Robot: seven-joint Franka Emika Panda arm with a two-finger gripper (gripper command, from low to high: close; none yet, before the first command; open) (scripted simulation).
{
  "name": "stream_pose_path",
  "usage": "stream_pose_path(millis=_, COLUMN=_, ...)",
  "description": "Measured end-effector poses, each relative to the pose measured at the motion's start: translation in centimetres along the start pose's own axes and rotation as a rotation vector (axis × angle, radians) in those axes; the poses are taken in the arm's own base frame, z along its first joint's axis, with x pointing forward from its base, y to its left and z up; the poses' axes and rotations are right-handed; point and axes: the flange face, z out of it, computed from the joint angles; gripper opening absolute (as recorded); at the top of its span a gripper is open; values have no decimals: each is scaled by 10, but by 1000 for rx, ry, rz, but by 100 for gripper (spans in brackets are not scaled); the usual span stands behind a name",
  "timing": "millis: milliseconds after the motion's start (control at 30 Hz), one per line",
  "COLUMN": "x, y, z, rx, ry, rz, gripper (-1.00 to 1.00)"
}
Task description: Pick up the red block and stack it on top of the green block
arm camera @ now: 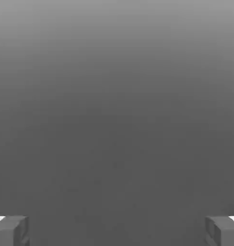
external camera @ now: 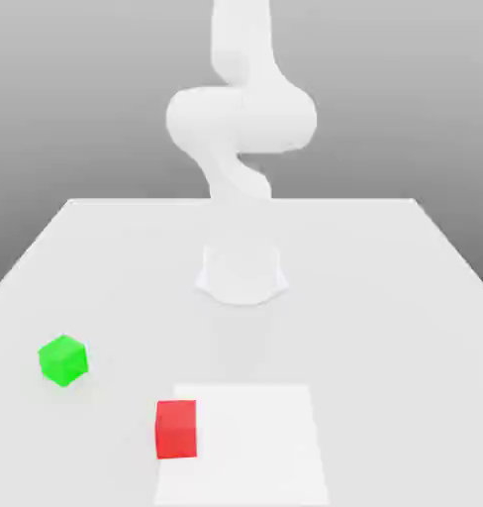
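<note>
Exterior view, left to right: green block (external camera: 63, 360) on counter (external camera: 384, 347), apart from red block (external camera: 176, 430); red block overlaps left edge of white sheet (external camera: 255, 446); arm (external camera: 241, 119) behind. Fingers (arm camera: 117, 231) spread, nothing between.

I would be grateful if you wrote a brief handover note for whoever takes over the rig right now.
Gripper: open, nothing between its fingers.
Red block: on the white sheet, at its edge toward the exterior view's left.
Green block: on the table, off the sheet, farther to the exterior view's left and turned at an angle.
Done: neither pick nor stack; the blocks stand apart.
Left: grasp the red block, lift it, set it on the green block, release.
</note>
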Motion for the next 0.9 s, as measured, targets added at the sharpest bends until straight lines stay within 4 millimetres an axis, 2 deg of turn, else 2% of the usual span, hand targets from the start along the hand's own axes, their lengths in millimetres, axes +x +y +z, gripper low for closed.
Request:
stream_pose_path(millis=200, x=-11, y=44, z=135, rx=-140, ry=-145, rz=-22, gripper=0)
stream_pose_path(millis=333, x=-32, y=85, z=211, rx=-230, ry=-240, rz=-34, gripper=0)
stream_pose_path(millis=433, x=-54, y=122, z=261, rx=-298, ry=-312, rz=-43, gripper=0)
stream_pose_path(millis=567, x=-91, y=178, z=316, rx=-388, ry=-407, rz=-54, gripper=0)
stream_pose_path(millis=700, x=-132, y=237, z=355, rx=-474, ry=-499, rz=-62, gripper=0)
stream_pose_path(millis=900, x=-168, y=275, z=405, rx=-492, ry=-521, rz=-70, gripper=0)
